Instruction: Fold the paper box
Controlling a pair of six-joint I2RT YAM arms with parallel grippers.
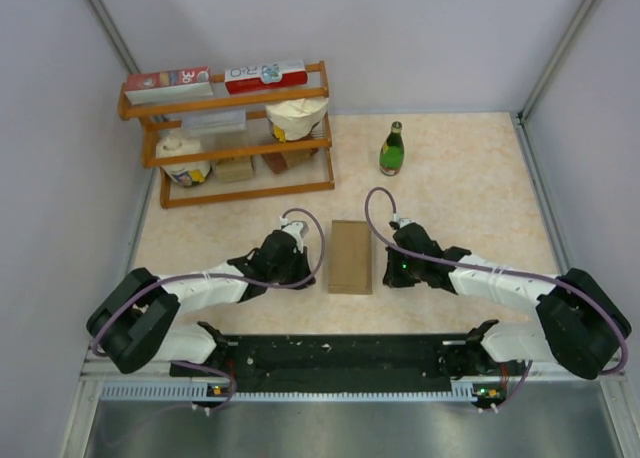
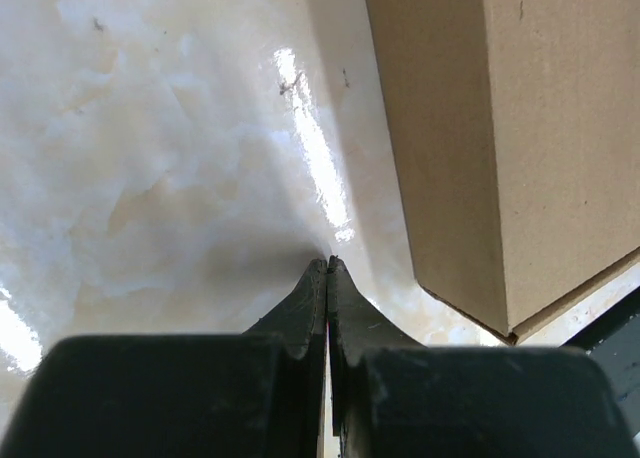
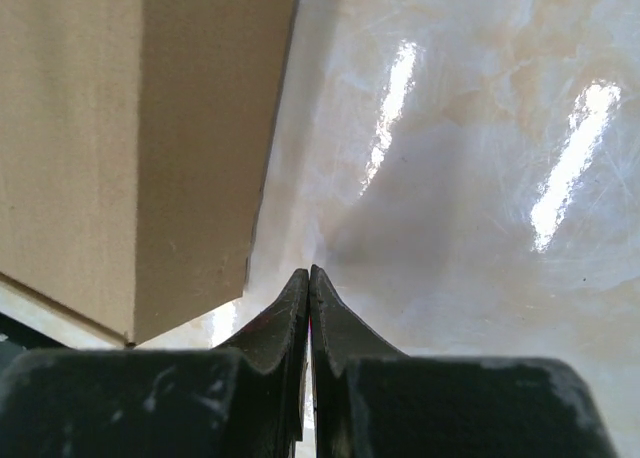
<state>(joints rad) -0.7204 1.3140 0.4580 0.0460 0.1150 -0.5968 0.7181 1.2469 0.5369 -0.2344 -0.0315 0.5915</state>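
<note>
Nearest in the top view, a black rail [image 1: 340, 358] runs along the desk [image 1: 470, 178] edge. Beyond it the paper box [image 1: 351, 257], folded into a closed block, lies flat between the left end effector [image 1: 303, 266] and the right end effector [image 1: 392, 271], each just beside it. In the left wrist view, the fingers [image 2: 312, 303] are pressed together, clenched on nothing, with the box just to their right. In the right wrist view, the fingers [image 3: 292, 313] are likewise clamped together and empty, with the box just to their left.
</note>
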